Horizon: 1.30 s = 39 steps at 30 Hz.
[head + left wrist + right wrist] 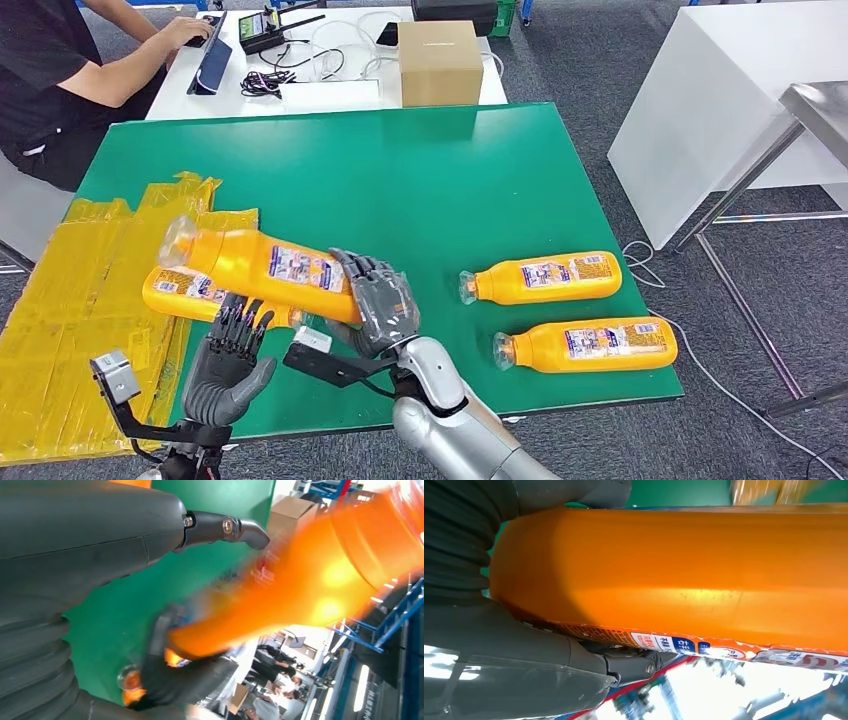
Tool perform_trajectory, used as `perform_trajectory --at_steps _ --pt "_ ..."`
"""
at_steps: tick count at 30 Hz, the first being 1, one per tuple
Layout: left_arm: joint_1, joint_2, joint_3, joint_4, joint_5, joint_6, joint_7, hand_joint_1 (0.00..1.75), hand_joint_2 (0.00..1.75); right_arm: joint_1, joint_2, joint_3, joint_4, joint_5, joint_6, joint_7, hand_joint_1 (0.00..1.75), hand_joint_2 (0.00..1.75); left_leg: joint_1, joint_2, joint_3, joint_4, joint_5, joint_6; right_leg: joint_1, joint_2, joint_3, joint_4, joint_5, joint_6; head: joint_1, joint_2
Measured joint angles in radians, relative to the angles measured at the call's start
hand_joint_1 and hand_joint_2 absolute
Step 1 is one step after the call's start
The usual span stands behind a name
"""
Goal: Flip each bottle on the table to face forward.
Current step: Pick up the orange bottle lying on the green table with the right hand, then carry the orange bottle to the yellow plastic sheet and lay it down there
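Gripping fingers point(574, 492) wrapped around bottle point(265, 262)

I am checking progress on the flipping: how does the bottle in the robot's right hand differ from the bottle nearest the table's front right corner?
The held bottle is lifted off the green table, gripped by the right hand; the corner bottle lies flat on the table, untouched. The held bottle is tilted, its clear cap up and to the left; the corner bottle lies nearly level. Both are orange, with labels showing and caps pointing left.
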Motion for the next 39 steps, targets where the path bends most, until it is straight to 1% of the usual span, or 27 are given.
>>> perform_trajectory --at_steps 4,8,13,22,26,29,33,39 --pt "0.0 0.0 0.011 -0.007 0.018 0.015 -0.003 0.0 1.75 -0.014 0.019 0.054 0.037 0.017 0.033 0.025 1.75 1.75 0.0 0.0 0.0 0.0 0.0 0.0 0.0 0.0 0.0 0.0 0.0 0.0 0.0 0.0" --pt "-0.002 0.0 0.03 -0.009 0.058 0.035 0.002 0.0 1.75 -0.034 0.028 0.118 0.075 0.026 0.034 0.017 1.75 1.75 0.001 0.0 0.0 0.0 0.0 0.0 0.0 0.0 -0.001 0.0 0.0 0.0 0.0 0.0" --pt "-0.012 0.0 0.057 -0.01 0.111 0.04 0.015 0.0 1.75 -0.032 0.035 0.196 0.095 0.036 0.035 0.006 1.75 1.75 0.0 0.0 -0.001 0.0 0.0 0.0 0.0 0.0 -0.001 0.0 0.0 0.0 0.0 0.0" --pt "-0.012 0.0 0.087 -0.012 0.166 0.041 0.031 0.0 1.75 -0.044 0.041 0.27 0.112 0.024 0.033 0.017 1.75 1.75 0.0 0.001 -0.001 0.0 0.0 0.0 0.0 0.0 -0.001 0.0 0.0 0.0 0.0 0.0" --pt "-0.011 0.0 0.091 -0.015 0.166 0.048 0.031 0.31 1.75 -0.051 0.042 0.286 0.119 0.008 0.036 0.019 1.75 1.75 0.0 0.001 -0.001 0.0 0.0 0.0 0.0 0.0 -0.001 0.0 0.0 0.0 0.0 0.0" --pt "-0.009 0.0 0.092 -0.019 0.164 0.056 0.026 0.31 1.75 -0.058 0.042 0.298 0.121 -0.01 0.038 0.021 1.75 1.75 0.0 0.001 -0.001 0.0 0.0 0.0 0.0 0.0 -0.001 0.0 0.0 0.0 0.0 0.0" --pt "-0.008 0.0 0.092 -0.025 0.163 0.059 0.024 1.75 1.75 -0.063 0.042 0.304 0.121 -0.017 0.039 0.022 1.74 1.75 0.0 0.001 -0.001 0.0 0.0 0.0 0.0 0.0 -0.001 0.0 0.0 0.0 0.0 0.0" --pt "-0.004 0.0 0.102 -0.032 0.154 0.067 0.011 1.75 1.75 -0.066 0.037 0.316 0.11 -0.029 0.055 0.037 1.71 1.75 0.0 0.001 -0.001 0.0 0.0 0.0 0.0 0.0 -0.001 0.0 0.0 0.0 0.0 0.0"
